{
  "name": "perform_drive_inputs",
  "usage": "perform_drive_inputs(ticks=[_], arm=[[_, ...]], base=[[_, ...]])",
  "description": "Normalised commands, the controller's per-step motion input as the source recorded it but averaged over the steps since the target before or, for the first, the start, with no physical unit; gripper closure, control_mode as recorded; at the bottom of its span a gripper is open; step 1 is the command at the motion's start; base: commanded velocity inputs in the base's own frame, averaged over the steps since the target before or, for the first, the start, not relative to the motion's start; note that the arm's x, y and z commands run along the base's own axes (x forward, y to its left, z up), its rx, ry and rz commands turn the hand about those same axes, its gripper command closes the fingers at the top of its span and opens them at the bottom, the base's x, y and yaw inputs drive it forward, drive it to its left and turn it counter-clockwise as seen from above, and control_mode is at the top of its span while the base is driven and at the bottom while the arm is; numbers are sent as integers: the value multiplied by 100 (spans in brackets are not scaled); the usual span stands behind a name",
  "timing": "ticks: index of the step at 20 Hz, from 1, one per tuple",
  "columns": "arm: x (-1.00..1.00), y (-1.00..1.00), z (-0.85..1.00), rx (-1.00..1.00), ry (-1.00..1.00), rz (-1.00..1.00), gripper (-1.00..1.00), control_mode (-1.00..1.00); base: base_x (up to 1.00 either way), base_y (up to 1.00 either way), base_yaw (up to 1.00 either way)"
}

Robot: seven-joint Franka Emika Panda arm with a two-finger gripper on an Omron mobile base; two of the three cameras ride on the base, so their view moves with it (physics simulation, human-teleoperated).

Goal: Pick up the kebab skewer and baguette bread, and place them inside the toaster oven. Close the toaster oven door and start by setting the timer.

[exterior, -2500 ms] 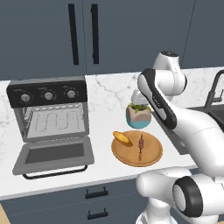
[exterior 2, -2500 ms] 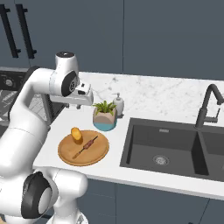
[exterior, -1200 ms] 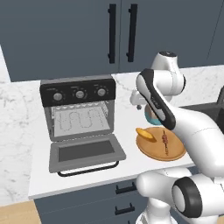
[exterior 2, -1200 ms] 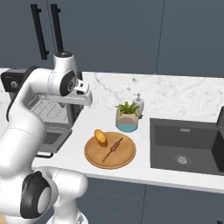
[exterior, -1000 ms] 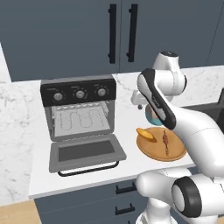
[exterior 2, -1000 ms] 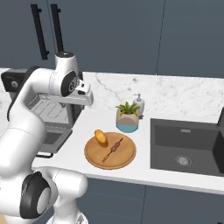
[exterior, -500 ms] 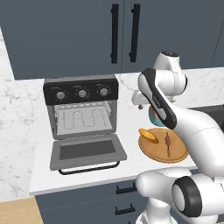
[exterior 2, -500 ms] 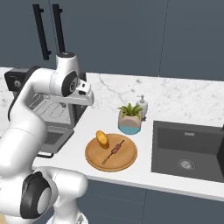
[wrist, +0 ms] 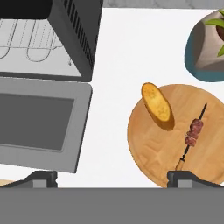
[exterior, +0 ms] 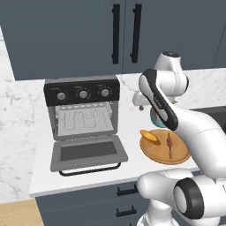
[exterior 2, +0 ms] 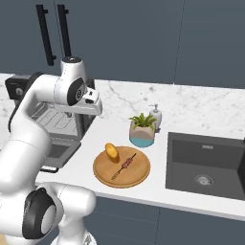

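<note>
The kebab skewer point(exterior: 169, 143) point(exterior 2: 125, 165) point(wrist: 192, 133) and the golden baguette bread point(exterior: 150, 137) point(exterior 2: 112, 152) point(wrist: 156, 106) lie side by side on a round wooden plate point(exterior: 159, 154) point(exterior 2: 136, 174) point(wrist: 148, 153). To their left stands the toaster oven point(exterior: 81, 110) point(exterior 2: 48, 115). The toaster oven door point(exterior: 88, 152) point(wrist: 37, 122) is dropped open and the wire racks show. My gripper point(exterior: 140, 102) point(exterior 2: 93, 107) point(wrist: 113, 179) hangs open and holds nothing. It is high above the counter, between the oven and the plate.
A potted plant point(exterior 2: 142, 131) point(wrist: 205, 48) stands just behind the plate, with a soap dispenser point(exterior 2: 154, 117) beside it. A dark sink point(exterior 2: 206, 165) with a black tap lies to the right. Dark cabinet doors point(exterior: 123, 35) rise behind the white marble counter point(exterior: 26, 145).
The base has driven left, so the whole scene has slid right in both base views and the oven is nearer the middle. The arm's pose and the open gripper are unchanged.
</note>
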Motion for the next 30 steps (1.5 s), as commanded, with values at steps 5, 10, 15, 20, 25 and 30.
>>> perform_drive_inputs(ticks=[5,10,15,20,25,30], arm=[[0,0,0,0,0,0,-100,100],[0,0,0,0,0,0,-100,100],[-41,79,-19,0,0,1,-100,-100],[-9,100,-16,0,-2,0,-100,-100],[12,100,-1,0,-18,-3,-100,-100],[52,100,-1,0,-23,-16,-100,-100]], base=[[33,0,0],[0,0,0],[0,6,0],[0,0,0],[0,0,0],[0,0,0]])
